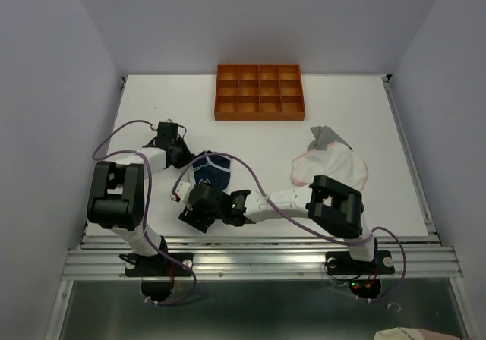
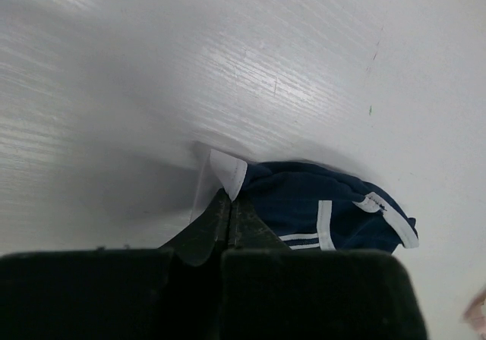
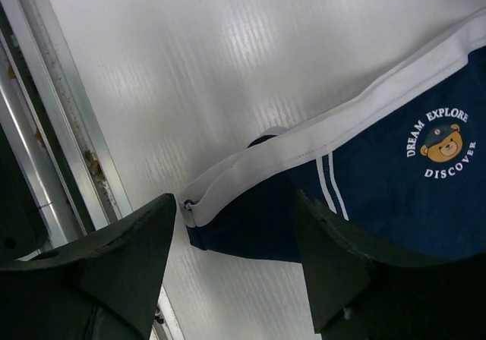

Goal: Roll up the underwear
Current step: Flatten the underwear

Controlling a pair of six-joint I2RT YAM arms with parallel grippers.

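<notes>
Navy underwear (image 1: 213, 171): L hand (image 2: 229, 200) clamped on white corner; R hand (image 3: 235, 212) apart, straddling edge.

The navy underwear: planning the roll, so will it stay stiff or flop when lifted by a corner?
Probably floppy: the navy underwear lies crumpled where the left gripper pinches its corner. Likely light, being thin cloth.

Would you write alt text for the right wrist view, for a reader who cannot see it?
The open right gripper straddles a corner of the navy blue underwear on the white table. Its white waistband runs diagonally, and a round bear emblem reads Dream Explore Discover. A metal rail borders the left.
</notes>
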